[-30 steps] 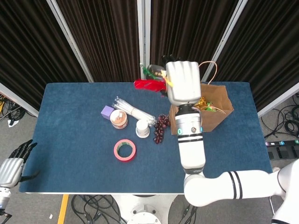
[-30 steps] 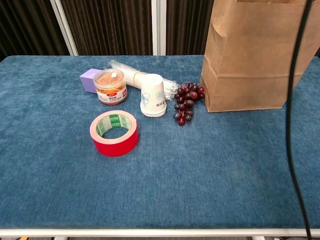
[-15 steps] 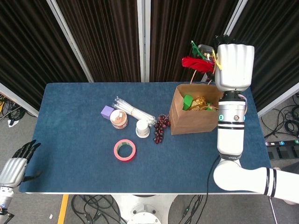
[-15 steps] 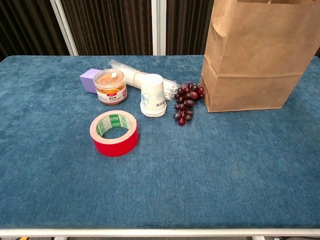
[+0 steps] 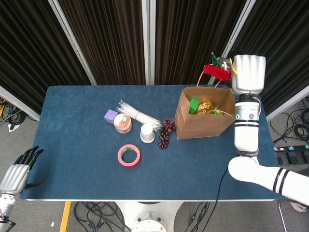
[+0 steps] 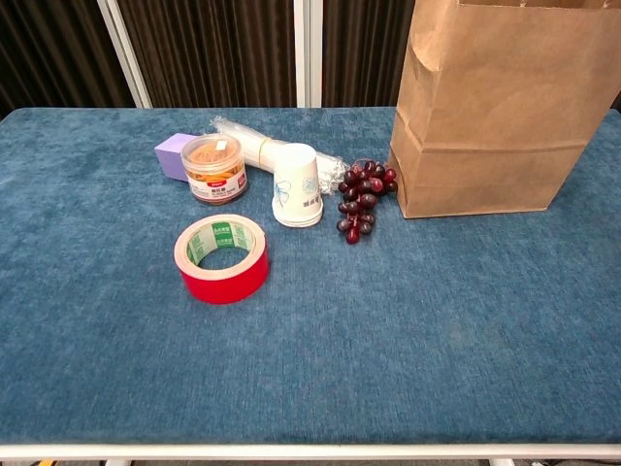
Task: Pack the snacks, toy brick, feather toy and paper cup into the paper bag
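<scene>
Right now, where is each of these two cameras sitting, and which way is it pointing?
Head view: high above, looking steeply down on the blue felt table; it shows both arms, the right hand holding the red feather toy over the brown paper bag, and the left hand low beside the table.
Chest view: low at the table's near edge, looking across it; no robot body shows.
Shared: the bag, white paper cup, red tape roll.

Beside the one paper bag (image 6: 490,112) sit one bunch of grapes (image 6: 360,197), one paper cup (image 6: 297,185), one snack jar (image 6: 214,167), one purple toy brick (image 6: 171,155) and one packet of clear straws (image 5: 138,115). One roll of red tape (image 6: 223,258) lies in front of the cup. Above the bag hangs one red-and-green feather toy (image 5: 217,70), and two robot hands show: the right hand (image 5: 248,73) and the left hand (image 5: 16,174).
</scene>
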